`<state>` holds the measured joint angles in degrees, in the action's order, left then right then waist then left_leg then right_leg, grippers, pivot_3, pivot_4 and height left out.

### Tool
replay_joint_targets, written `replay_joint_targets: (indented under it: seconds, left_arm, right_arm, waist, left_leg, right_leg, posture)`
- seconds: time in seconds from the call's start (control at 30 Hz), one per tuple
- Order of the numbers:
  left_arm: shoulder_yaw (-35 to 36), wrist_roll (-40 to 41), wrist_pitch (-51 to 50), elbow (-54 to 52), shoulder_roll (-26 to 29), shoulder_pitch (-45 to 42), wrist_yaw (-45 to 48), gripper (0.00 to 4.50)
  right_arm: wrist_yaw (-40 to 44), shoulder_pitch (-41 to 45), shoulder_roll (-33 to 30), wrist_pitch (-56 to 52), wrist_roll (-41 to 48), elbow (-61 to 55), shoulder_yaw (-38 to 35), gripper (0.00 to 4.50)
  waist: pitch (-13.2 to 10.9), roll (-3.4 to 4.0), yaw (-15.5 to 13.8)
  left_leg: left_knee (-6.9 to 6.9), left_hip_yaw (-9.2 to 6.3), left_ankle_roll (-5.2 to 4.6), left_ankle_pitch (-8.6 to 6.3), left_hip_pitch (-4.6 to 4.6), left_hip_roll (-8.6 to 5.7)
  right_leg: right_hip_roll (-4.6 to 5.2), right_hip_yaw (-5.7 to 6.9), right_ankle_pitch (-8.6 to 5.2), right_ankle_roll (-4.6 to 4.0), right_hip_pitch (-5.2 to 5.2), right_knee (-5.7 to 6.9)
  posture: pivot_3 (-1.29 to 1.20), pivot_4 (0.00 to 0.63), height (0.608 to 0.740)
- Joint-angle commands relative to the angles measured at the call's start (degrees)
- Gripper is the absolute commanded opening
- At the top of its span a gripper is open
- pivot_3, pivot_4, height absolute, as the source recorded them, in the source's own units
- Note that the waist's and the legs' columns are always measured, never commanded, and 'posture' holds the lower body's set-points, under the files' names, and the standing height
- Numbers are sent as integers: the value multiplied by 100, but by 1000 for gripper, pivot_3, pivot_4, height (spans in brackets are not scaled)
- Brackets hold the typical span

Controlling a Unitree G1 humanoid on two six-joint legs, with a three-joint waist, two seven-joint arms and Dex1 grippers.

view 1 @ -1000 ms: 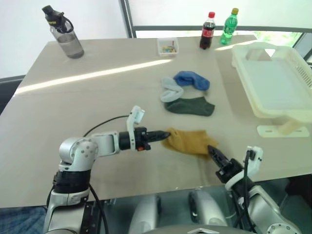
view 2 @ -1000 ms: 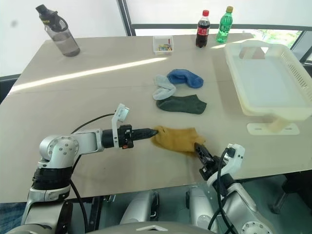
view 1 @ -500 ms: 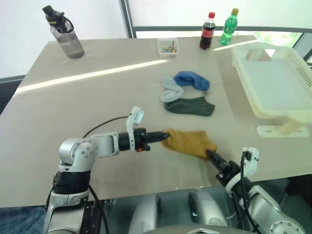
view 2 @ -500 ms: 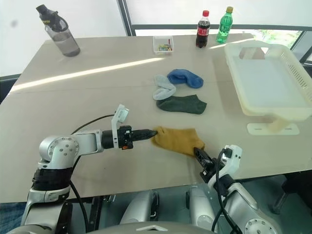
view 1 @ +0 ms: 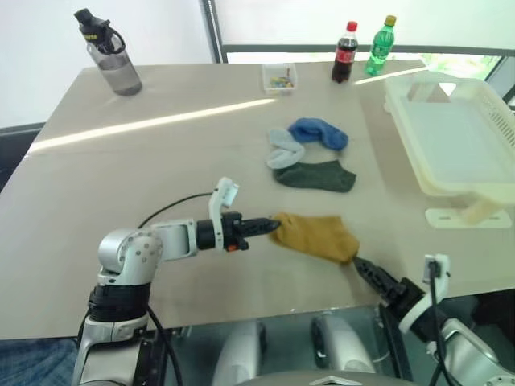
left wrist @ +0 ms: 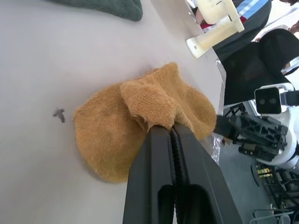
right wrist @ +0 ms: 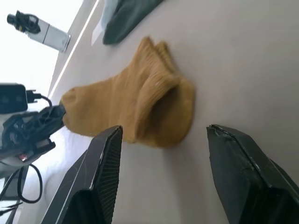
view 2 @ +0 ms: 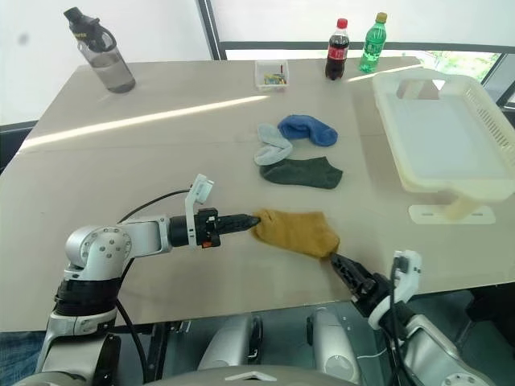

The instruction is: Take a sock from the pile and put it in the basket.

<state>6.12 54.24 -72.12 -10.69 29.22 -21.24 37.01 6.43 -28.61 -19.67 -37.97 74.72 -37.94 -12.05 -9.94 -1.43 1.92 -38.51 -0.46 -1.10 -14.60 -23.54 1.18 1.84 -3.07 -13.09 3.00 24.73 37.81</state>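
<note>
The mustard-yellow sock [view 1: 315, 236] lies flat on the table, near its front edge. My left gripper [view 1: 273, 225] points level at the sock's left end and is shut on a fold of it [left wrist: 161, 109]. Just off the sock's right end, by the table's edge, my right gripper [view 1: 364, 268] is open and holds nothing. In the right wrist view its fingers [right wrist: 105, 158] stand wide apart with the sock [right wrist: 135, 109] beyond them. The pile [view 1: 310, 153] of blue, light grey and dark green socks lies further back. The cream-white basket [view 1: 465, 191] stands at the right.
A grey water bottle [view 1: 109, 52] stands at the far left corner. A small clear box [view 1: 278, 77], a cola bottle [view 1: 344, 52] and a green bottle [view 1: 378, 46] line the far edge. The table's front edge runs just under my right gripper.
My right gripper has let go of the sock's right end, opened, and drawn back to the right towards the table's edge. The left gripper has kept still, shut on the sock.
</note>
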Motion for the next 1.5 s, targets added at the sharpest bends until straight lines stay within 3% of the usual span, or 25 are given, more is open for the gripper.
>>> replay_joint_targets:
  seconds: [0.03,0.2,0.3,0.57,1.0,1.17,1.3,1.5]
  left_arm:
    - [56,168,-60,-204,-53,-9,-25,0]
    - [32,200,-100,-253,-66,-2,-51,0]
    - [47,211,-104,-249,-63,-31,-61,0]
    - [42,240,-75,-311,-118,-1,-120,0]
    - [107,336,-78,-468,-228,137,-284,0]
    - [65,356,6,-614,-151,217,-191,0]
    - [27,264,198,-731,-88,282,-68,1237]
    - [42,-213,813,-579,-77,231,-147,4016]
  right_arm:
    - [127,239,-18,151,408,-129,-139,2920]
    - [-132,924,-4,43,55,-51,343,2920]
    - [-204,1358,-203,40,-862,54,675,2920]
    - [789,1886,-1081,831,-3364,-20,1343,2920]
    - [1612,2327,-1910,1727,-6241,1152,2155,2920]
    - [1785,2288,-1697,1789,-6252,1286,2049,2920]
    - [1962,2344,-1580,1704,-6192,1312,1928,3005]
    - [2161,2374,-1559,1639,-6246,1344,1881,3005]
  waist:
    - [0,0,7]
    - [0,0,9]
    - [0,0,7]
    - [0,0,-58]
    - [1,-1,-115]
    - [8,-11,-117]
    - [8,-11,-114]
    - [8,-11,-120]
  left_leg:
    - [0,1,0,0,2,0]
    - [0,1,0,0,2,0]
    - [0,0,0,0,2,-1]
    - [-4,6,1,0,-7,-13]
    - [-13,8,1,1,-7,-15]
    - [-17,3,1,0,1,-16]
    - [-17,5,1,0,13,-15]
    - [-6,7,0,0,81,-15]
  right_leg:
    - [-1,-1,0,0,0,2]
    - [-5,0,0,-1,0,4]
    - [-4,-4,1,-1,0,4]
    - [2,4,1,0,1,1]
    - [3,5,1,0,0,5]
    - [4,8,1,-1,-12,7]
    - [5,3,1,-1,-22,7]
    - [4,7,-11,-19,-92,-7]
  posture:
    - [0,150,740]
    - [0,150,740]
    - [0,150,740]
    - [0,150,740]
    - [0,150,740]
    - [0,150,740]
    - [0,150,740]
    - [0,150,740]
